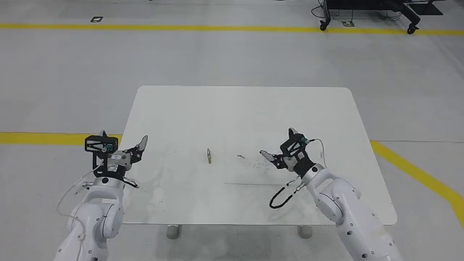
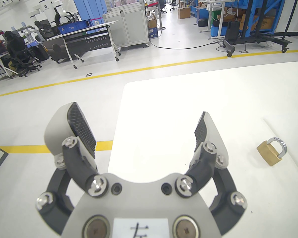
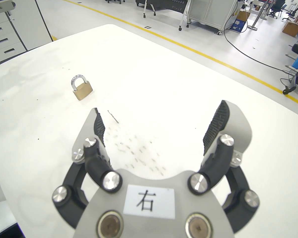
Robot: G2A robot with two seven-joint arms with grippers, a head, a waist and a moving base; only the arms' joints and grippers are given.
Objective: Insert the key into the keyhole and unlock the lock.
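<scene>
Claws both open, padlock standing loose on the desk

Left claw (image 1: 124, 139) hangs at the middle of the desk's left edge with its jaws spread wide and nothing between them. In the left wrist view the left claw (image 2: 139, 115) straddles the desk's edge: one ribbed finger (image 2: 79, 125) is over the floor, the other over the white top. Right claw (image 1: 278, 143) sits over the near right part of the desk (image 1: 239, 105), likewise wide open and holding nothing. Its own camera shows the right claw (image 3: 159, 107) low over a patch of grey scuff marks (image 3: 139, 149).

Between the two arms stands the padlock (image 1: 208, 155), a small brass one with a silver shackle. It stands upright on the desk, near the front and about midway between the claws, touching neither. From the left wrist the padlock (image 2: 269, 153) appears off to one side of the open fingers. From the right wrist the padlock (image 3: 82, 91) stands just beyond the fingertips, with its shackle pointing up.

A thin dark sliver (image 3: 113, 116) lies on the desk between the padlock and the right claw, just beside one fingertip. It is too small to tell whether it is the key
</scene>
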